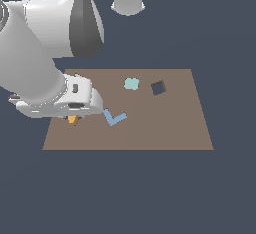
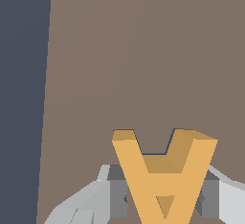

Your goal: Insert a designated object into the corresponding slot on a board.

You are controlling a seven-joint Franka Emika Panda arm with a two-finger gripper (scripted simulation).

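A: Where was the orange A (image 2: 164, 180) at that moment?

B: It was between the two fingers (image 2: 118, 192) of the gripper (image 1: 73, 116). In the wrist view the fingers pressed on both sides of the letter, so the gripper was closed on it. In the exterior view only a small orange tip showed under the hand, near the board's (image 1: 165, 128) edge at the exterior view's left, close to the front corner there.

A: Did the letter touch the board?

B: I could not tell this. The wrist view showed brown surface behind it, a thin dark slot edge along the letter's top outline, and a strip of dark floor beside the board's edge.

A: And the A-shaped slot?

B: I saw only its dark rim in the wrist view, around the letter's top edges; in the exterior view the arm covered that part of the board.

A: What else lay on the board?

B: A light-blue L-shaped piece (image 1: 114, 117) lay just beside the gripper, toward the middle. A pale teal piece (image 1: 131, 83) and a dark square hole (image 1: 158, 88) were near the far edge, well apart from the gripper.
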